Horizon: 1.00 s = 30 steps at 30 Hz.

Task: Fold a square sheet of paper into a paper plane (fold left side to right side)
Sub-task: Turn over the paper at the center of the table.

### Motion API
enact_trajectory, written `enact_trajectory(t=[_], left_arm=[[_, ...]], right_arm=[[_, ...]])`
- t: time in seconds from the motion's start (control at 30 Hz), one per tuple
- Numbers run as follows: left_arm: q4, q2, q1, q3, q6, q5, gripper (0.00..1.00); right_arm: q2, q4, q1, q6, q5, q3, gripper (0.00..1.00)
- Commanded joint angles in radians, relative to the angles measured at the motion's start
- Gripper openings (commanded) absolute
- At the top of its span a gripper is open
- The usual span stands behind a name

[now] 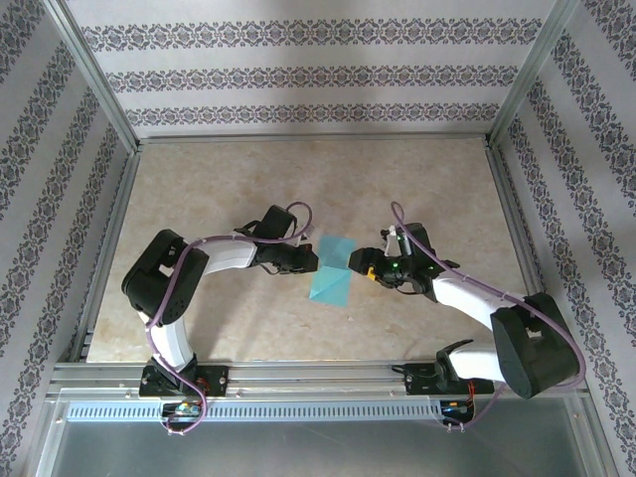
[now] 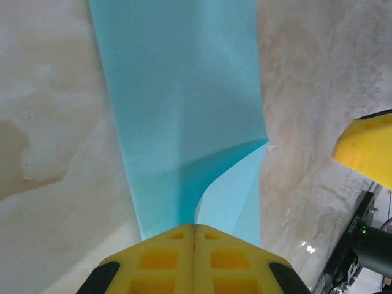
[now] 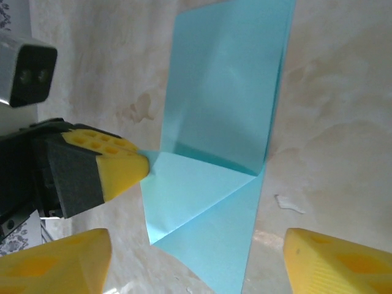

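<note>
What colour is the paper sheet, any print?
Plain teal-blue, unmarked. The square sheet of paper shows best in the right wrist view.

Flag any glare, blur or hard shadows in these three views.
Top external: even, soft light, square sheet of paper crisp. Left wrist: shadow under the paper's lifted flap, small glints on the table, left tool slightly soft. Right wrist: dark shadow line along the fold, right tool out of focus at the bottom corners.
</note>
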Motion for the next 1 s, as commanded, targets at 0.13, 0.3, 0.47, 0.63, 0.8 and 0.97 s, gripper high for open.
enact_trajectory(t=[0.13,0.3,0.47,0.63,0.8,0.97], left_arm=[[0.122,-0.133,0.002,-0.074,-0.04,-0.057,0.0],[0.14,-0.151,0.002,-0.089,-0.055,-0.065,0.0],[0.138,-0.148,0.002,-0.093,-0.056,-0.065,0.0],[0.132,-0.146,0.002,-0.094,-0.054,-0.07,0.0],[0.116,-0.171,0.002,-0.101,-0.055,-0.097,0.07],[0.13,-0.264,0.042,-0.136,-0.095,-0.118,0.32]], right_arm=[[0.069,0.162,0.069,0.083,-0.004,0.012,0.65],[0.128,0.249,0.112,0.112,0.018,0.023,0.62],[0.213,0.334,0.145,0.128,0.049,0.048,0.57],[0.287,0.392,0.168,0.137,0.06,0.084,0.46],[0.29,0.393,0.176,0.129,0.074,0.089,0.23],[0.221,0.375,0.156,0.099,0.084,0.079,0.01]])
